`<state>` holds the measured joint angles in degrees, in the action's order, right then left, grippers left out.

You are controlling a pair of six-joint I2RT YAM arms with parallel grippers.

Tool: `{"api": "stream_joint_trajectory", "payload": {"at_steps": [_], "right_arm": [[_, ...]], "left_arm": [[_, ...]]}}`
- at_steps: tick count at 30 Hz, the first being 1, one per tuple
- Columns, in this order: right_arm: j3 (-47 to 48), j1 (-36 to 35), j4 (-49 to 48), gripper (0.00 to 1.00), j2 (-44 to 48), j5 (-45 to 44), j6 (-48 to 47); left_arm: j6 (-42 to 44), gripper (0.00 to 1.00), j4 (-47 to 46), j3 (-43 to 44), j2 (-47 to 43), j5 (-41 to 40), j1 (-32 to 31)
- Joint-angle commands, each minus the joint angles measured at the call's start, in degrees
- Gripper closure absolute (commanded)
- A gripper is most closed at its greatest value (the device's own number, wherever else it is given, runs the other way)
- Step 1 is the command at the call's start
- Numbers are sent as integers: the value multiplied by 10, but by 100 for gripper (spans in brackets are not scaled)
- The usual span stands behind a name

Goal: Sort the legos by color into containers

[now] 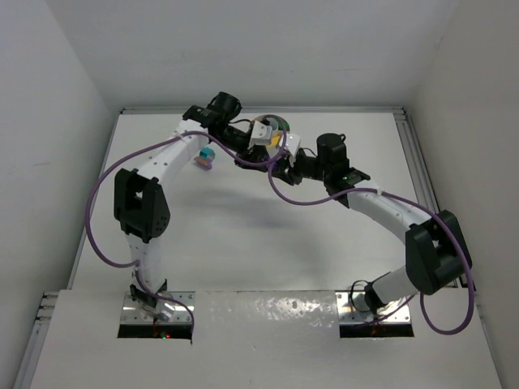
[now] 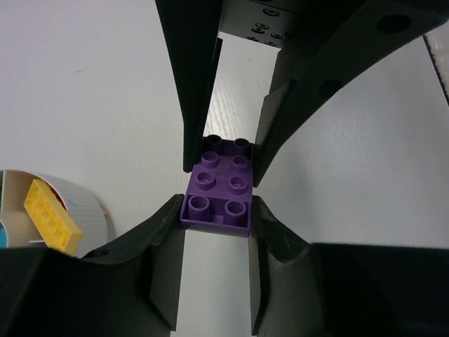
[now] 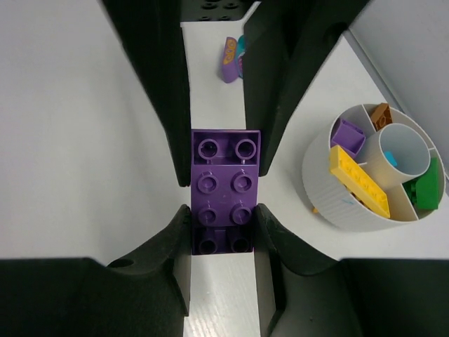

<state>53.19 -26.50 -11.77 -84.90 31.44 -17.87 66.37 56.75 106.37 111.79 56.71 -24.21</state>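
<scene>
A purple lego [image 2: 219, 186] is gripped from both ends, well above the table. My left gripper [image 2: 216, 217] is shut on one end and my right gripper [image 3: 223, 228] is shut on the other end [image 3: 224, 179]. The opposing fingers [image 3: 165, 84] meet it from the far side. In the top view both grippers [image 1: 277, 156] meet near the back centre. The white dish [image 3: 337, 189] stands beside them. It holds a yellow lego [image 3: 358, 180], a purple one [image 3: 347, 135], a green one [image 3: 424, 186], an orange-brown one [image 3: 381, 112] and a teal piece [image 3: 391, 161] in the central well.
Loose legos, orange-purple and teal [image 3: 231, 56], lie on the table beyond the grippers; they also show in the top view [image 1: 207, 156] beside the left arm. The dish wall [image 2: 84, 210] with the yellow lego [image 2: 50, 215] is at the left wrist view's lower left. Walls enclose the table.
</scene>
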Motion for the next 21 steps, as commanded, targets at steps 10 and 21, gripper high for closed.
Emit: {"api": "stream_joint_trajectory", "payload": {"at_steps": [10, 21], "right_arm": [[1, -5, -48, 55, -4, -33, 25], [-41, 25, -119, 14, 24, -180, 128]], "left_arm": [[-10, 100, -21, 36, -5, -25, -1], [-137, 100, -187, 78, 15, -243, 69]]}}
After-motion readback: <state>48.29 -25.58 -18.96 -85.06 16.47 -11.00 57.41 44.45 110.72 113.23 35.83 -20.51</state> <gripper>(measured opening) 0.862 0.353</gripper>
